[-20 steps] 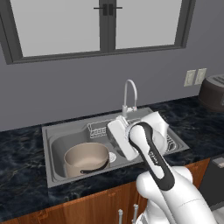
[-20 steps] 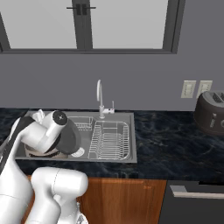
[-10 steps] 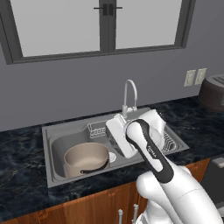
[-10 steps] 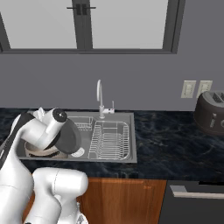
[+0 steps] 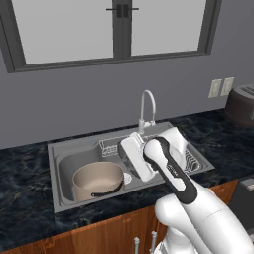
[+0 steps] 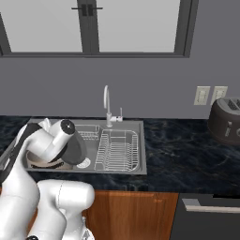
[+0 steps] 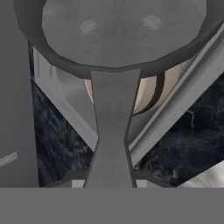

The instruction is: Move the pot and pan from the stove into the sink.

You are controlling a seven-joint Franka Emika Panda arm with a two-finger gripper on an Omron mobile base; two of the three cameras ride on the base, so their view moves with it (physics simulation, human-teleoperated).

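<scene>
In the hand view the grey pan (image 7: 118, 30) hangs close in front of the camera. Its long flat handle (image 7: 111, 131) runs down into my gripper (image 7: 109, 183), which is shut on it. Under the pan sits the beige pot (image 7: 146, 94), standing upright in the left basin of the sink (image 5: 52, 168). The left base view shows the whole pot (image 5: 98, 179), with its dark curved handle toward the front. My white hand (image 5: 135, 158) hovers over the sink just right of the pot and hides most of the pan. The stove is out of view.
A curved silver faucet (image 5: 147, 106) rises behind the sink. A wire rack (image 6: 117, 150) fills the right basin. A dark toaster (image 6: 227, 119) stands on the black counter at the far right, and a window spans the wall behind.
The arm has shifted only slightly over the sink. The grip on the pan's handle is unchanged and the pot has not moved.
</scene>
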